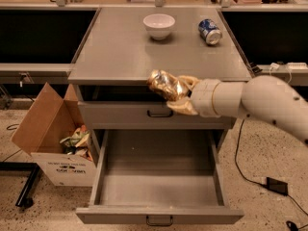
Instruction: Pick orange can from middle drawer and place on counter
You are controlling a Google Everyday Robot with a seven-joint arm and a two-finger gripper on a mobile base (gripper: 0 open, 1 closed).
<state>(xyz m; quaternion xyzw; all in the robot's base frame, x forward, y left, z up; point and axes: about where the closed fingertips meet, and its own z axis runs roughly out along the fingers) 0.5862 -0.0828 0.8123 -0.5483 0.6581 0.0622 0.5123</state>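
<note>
My gripper [174, 94] is shut on the orange can [164, 84], a shiny golden crinkled can. It holds the can in the air at the front edge of the counter [120, 52], well above the open middle drawer [159, 182]. The white arm reaches in from the right. The drawer is pulled far out and its grey floor holds nothing.
A white bowl [159, 25] and a blue and white can [210, 31] lying on its side sit at the back of the counter. An open cardboard box [53, 138] with scraps stands on the floor to the left. Cables lie on the floor at right.
</note>
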